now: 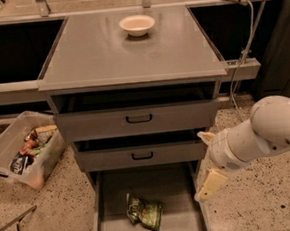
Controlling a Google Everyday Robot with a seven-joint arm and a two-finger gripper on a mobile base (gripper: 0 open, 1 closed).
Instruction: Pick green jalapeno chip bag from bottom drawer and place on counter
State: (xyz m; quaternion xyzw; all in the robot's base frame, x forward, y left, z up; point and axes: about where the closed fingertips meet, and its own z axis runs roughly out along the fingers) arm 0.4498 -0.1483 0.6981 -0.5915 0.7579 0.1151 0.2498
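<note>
Beside the bottom drawer's (176,186) right wall, your gripper (208,160) hangs with fingers spread, holding nothing.
The green jalapeno chip bag (144,213) lies lower left of it on the drawer floor, apart from it; the counter (105,55) sits above.

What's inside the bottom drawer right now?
One green jalapeno chip bag lies on the grey floor of the bottom drawer. The drawer's front end is cut off by the picture edge, so it goes unseen. The gripper hangs open outside its right wall.
</note>
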